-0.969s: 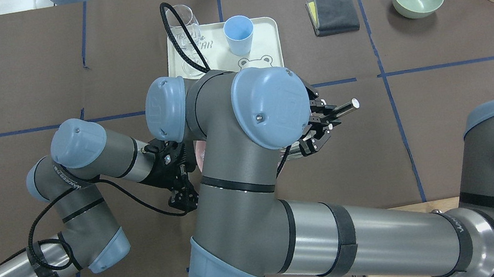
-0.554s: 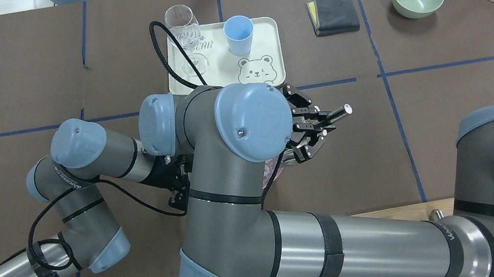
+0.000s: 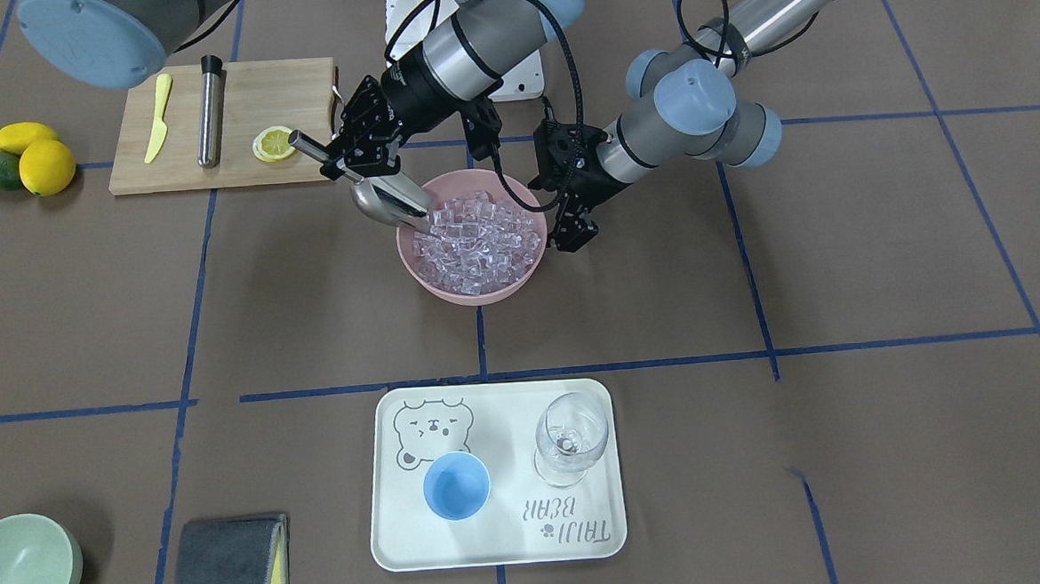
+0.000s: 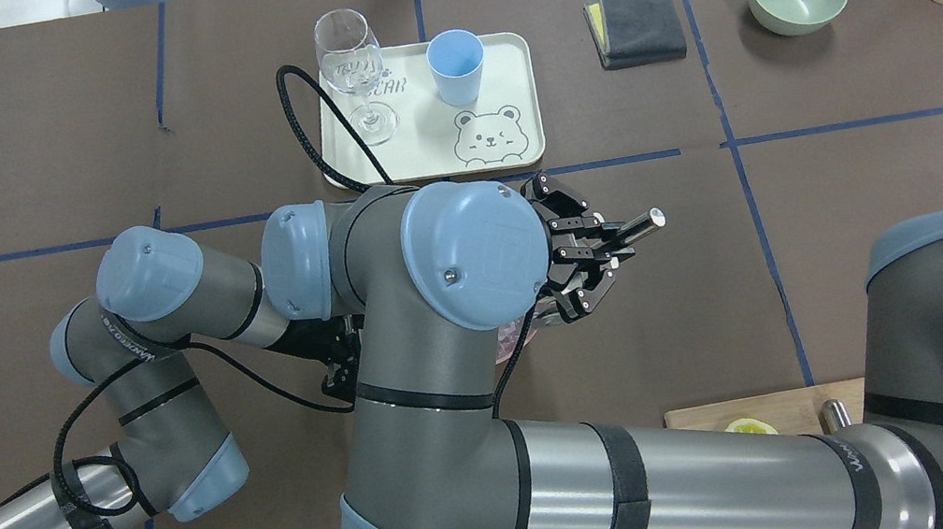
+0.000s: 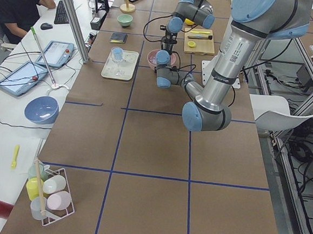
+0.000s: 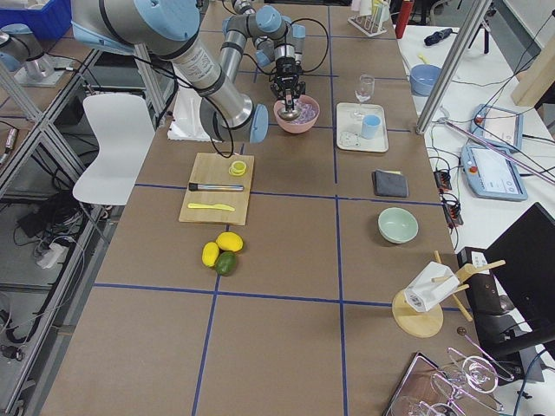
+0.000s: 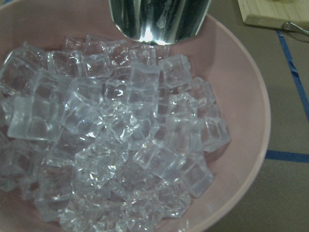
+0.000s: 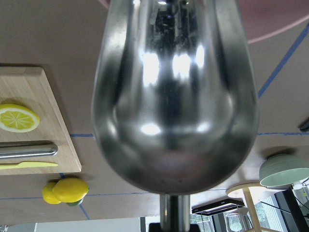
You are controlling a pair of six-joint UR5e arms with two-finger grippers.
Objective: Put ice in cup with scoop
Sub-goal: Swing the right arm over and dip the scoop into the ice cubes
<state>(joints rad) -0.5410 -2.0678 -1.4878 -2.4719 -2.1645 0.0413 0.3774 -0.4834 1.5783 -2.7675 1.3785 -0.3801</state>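
Note:
The ice [image 3: 477,236] fills a pink bowl [image 3: 476,296] at the table's middle; the left wrist view shows the cubes close up [image 7: 120,145]. My right gripper [image 3: 355,158] is shut on the handle of the steel scoop [image 3: 386,201]. The scoop tilts down, its tip at the bowl's rim, touching the nearest cubes. The scoop's empty trough fills the right wrist view [image 8: 174,106]. My left gripper [image 3: 570,234] hangs beside the bowl's other rim; it is open. The light-blue cup [image 3: 456,485] stands empty on a white tray [image 3: 506,542].
A wine glass [image 3: 569,438] stands on the tray next to the cup. A cutting board [image 3: 296,90] behind the bowl holds a lemon slice, a steel rod [image 3: 208,112] and a yellow knife. A green bowl [image 3: 14,572] and a grey cloth [image 3: 227,570] lie apart from the tray.
My right arm has moved slightly left and toward the robot's base in the overhead view, carrying the scoop with it. The left arm has not moved.

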